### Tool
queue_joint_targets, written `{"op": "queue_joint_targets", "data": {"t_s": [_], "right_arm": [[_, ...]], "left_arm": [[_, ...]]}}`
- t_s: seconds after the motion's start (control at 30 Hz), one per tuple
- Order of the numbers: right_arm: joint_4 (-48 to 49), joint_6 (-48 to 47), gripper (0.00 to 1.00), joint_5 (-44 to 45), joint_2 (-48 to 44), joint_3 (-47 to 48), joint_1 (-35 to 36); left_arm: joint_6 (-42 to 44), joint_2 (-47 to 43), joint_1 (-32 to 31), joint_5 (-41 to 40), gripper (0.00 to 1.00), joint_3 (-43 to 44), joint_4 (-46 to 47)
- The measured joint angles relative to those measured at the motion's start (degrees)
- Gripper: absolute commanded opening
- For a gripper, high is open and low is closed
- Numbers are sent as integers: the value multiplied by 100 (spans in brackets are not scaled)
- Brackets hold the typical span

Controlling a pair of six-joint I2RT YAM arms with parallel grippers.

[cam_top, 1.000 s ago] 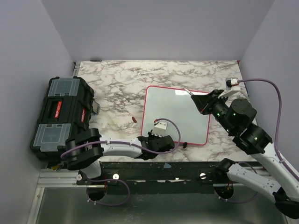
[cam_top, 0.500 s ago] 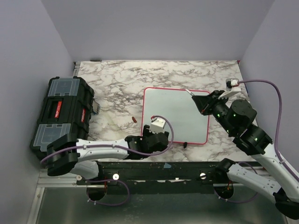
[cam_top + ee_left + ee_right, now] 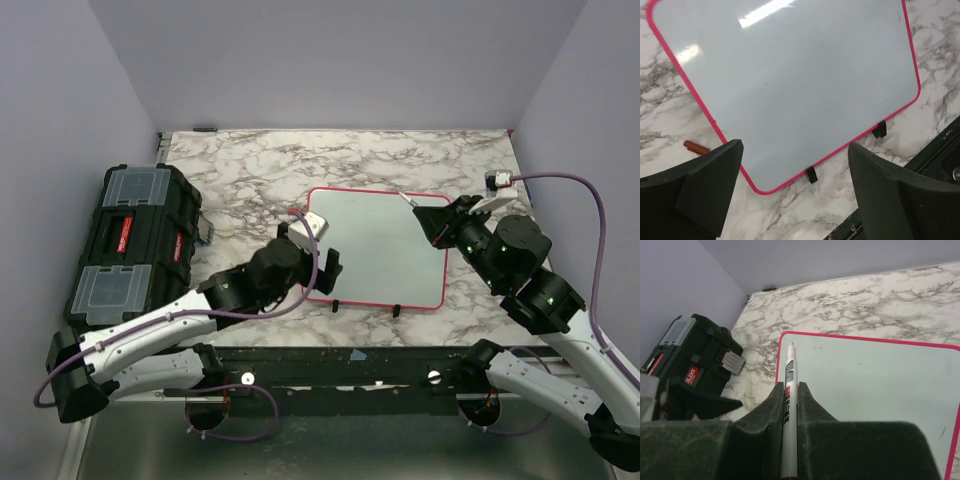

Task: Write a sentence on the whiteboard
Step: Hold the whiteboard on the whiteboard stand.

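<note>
left fingers (image 3: 705, 185) spread apart, right fingers (image 3: 760, 427) clamp one marker (image 3: 788, 385); one whiteboard (image 3: 790, 85), one toolbox (image 3: 130, 240)

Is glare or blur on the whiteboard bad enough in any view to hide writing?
Left wrist: two bright glare streaks on the whiteboard near the picture's top, the rest clean; the open left claw is dark and slightly soft. Right wrist: board evenly lit; the right claw, shut on the marker, looms soft in the foreground. Top external: even light, no glare on the board.
</note>
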Motion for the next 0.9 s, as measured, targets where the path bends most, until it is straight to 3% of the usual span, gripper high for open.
{"op": "queue_joint_targets", "data": {"t_s": [0.13,0.3,0.47,0.63,0.9], "right_arm": [[-140,11,1,-33,-15,0,0],[-306,28,1,-96,-11,0,0],[-334,31,1,-151,-15,0,0],[-350,7,1,-328,-4,0,0],[-354,-66,1,-658,66,-2,0]], "left_arm": [[385,-238,1360,1213,94,321,-2],[745,-46,2529,2474,98,1086,-74],[922,835,3556,4041,95,2100,-122],[1088,2308,4006,5178,83,3528,-533],[1596,4308,4238,6599,74,5781,-1705]]}}
